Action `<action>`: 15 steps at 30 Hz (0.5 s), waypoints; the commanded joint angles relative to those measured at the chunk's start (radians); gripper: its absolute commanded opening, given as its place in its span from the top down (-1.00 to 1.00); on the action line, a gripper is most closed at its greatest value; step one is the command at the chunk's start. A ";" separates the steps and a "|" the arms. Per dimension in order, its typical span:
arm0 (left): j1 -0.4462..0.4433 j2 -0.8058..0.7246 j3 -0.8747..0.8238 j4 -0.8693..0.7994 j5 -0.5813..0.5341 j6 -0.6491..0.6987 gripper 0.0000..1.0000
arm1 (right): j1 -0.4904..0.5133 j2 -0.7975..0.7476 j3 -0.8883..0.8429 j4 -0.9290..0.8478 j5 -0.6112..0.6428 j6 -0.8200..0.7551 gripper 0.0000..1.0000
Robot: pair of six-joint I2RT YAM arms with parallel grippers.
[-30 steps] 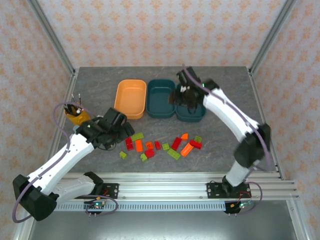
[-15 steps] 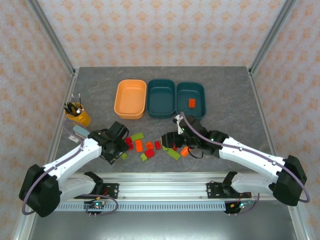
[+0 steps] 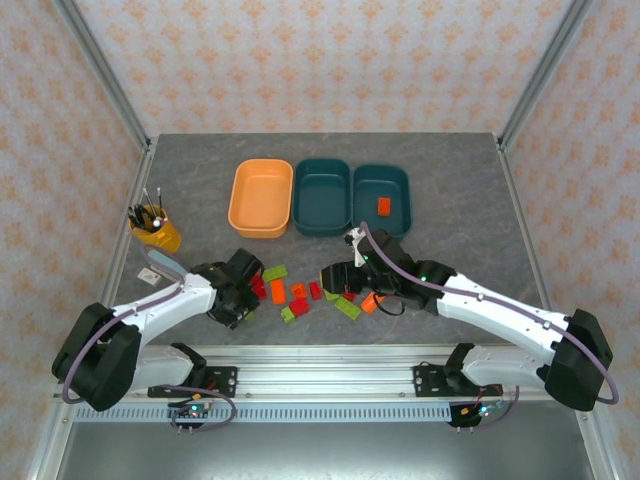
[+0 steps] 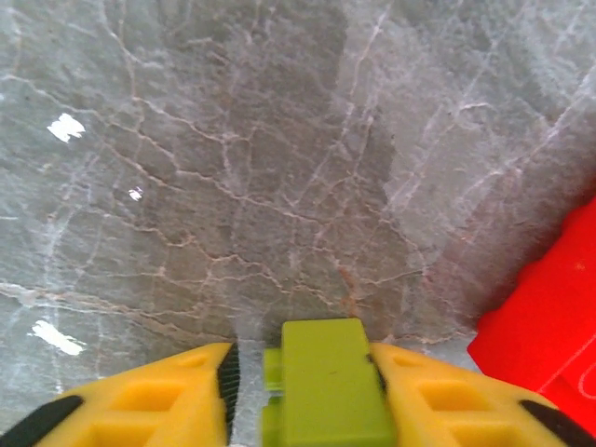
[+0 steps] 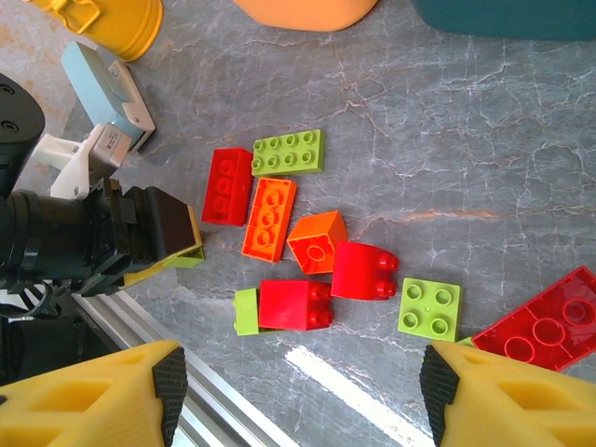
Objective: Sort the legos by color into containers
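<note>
Lime brick (image 4: 326, 377) sits between my closing left fingers (image 4: 303, 386) close to the tabletop (image 4: 233, 168), a red brick (image 4: 549, 307) just beside; my right hand (image 5: 303, 386) hangs wide over scattered bricks (image 5: 270, 219).

I see three containers (image 3: 322, 200) in a row far on the table (image 3: 450, 200); legos (image 3: 300, 292) lie nearer, a cup (image 3: 158, 232) at left.

— Open anywhere?
— Bare desk (image 3: 450, 190) right of the trays (image 3: 322, 200), also behind the yellow cup (image 3: 155, 232).
— Blocked where?
— Mid-desk, by scattered legos (image 5: 279, 219); red lego (image 4: 549, 307) just beside the lime lego (image 4: 326, 382) in the left fingers (image 4: 158, 396).
</note>
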 commanded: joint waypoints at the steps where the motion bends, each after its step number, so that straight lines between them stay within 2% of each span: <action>1: 0.011 0.009 0.004 0.018 -0.016 0.002 0.33 | 0.002 -0.003 0.013 0.061 -0.003 0.022 -0.37; 5: 0.011 -0.046 0.058 -0.087 -0.069 0.039 0.42 | 0.002 -0.008 0.055 0.063 0.012 0.033 -0.37; 9: 0.014 -0.117 0.214 -0.224 -0.161 0.117 0.43 | 0.001 -0.005 0.163 0.066 0.096 0.022 -0.39; 12: 0.055 -0.061 0.378 -0.276 -0.178 0.215 0.44 | -0.014 0.028 0.250 0.064 0.201 0.036 -0.44; 15: 0.107 0.081 0.562 -0.297 -0.167 0.336 0.44 | -0.061 0.090 0.309 0.105 0.222 0.063 -0.46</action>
